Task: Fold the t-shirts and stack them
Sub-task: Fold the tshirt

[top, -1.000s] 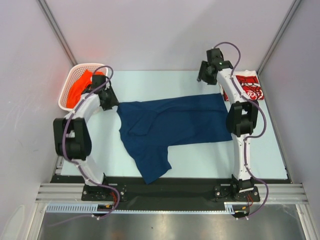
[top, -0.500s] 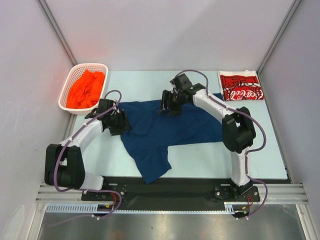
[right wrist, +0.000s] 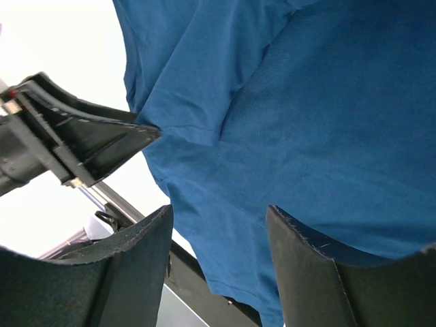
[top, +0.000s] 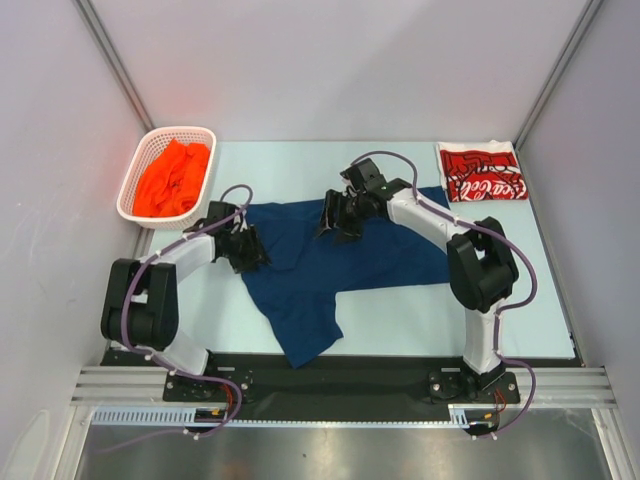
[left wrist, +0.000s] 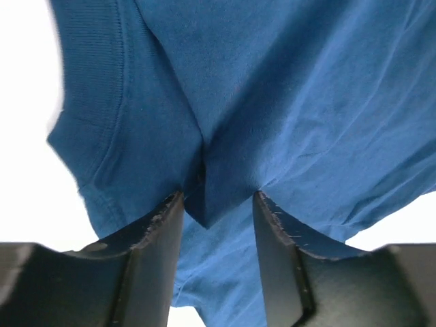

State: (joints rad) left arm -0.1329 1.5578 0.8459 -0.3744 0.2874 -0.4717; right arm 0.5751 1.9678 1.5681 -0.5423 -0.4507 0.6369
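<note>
The navy t-shirt point(top: 340, 262) lies spread and rumpled across the middle of the table, one part trailing to the front edge. My left gripper point(top: 246, 250) sits at its left edge. In the left wrist view the left gripper point(left wrist: 218, 197) is open, its tips pressed on the navy cloth point(left wrist: 306, 102) with a raised fold between them. My right gripper point(top: 335, 222) is over the shirt's back middle. The right wrist view shows that gripper point(right wrist: 218, 211) open just above the navy cloth point(right wrist: 327, 102). A folded red t-shirt point(top: 482, 172) lies back right. The orange t-shirt point(top: 172, 177) lies bunched in a basket.
A white lattice basket point(top: 136, 172) stands at the back left corner against the left wall. Grey walls close in the table on three sides. A black rail point(top: 330, 385) runs along the near edge, with the arm bases on it.
The left gripper has come away from the basket to the navy shirt's left edge. The right arm has swung from the back right corner to the shirt's back middle.
</note>
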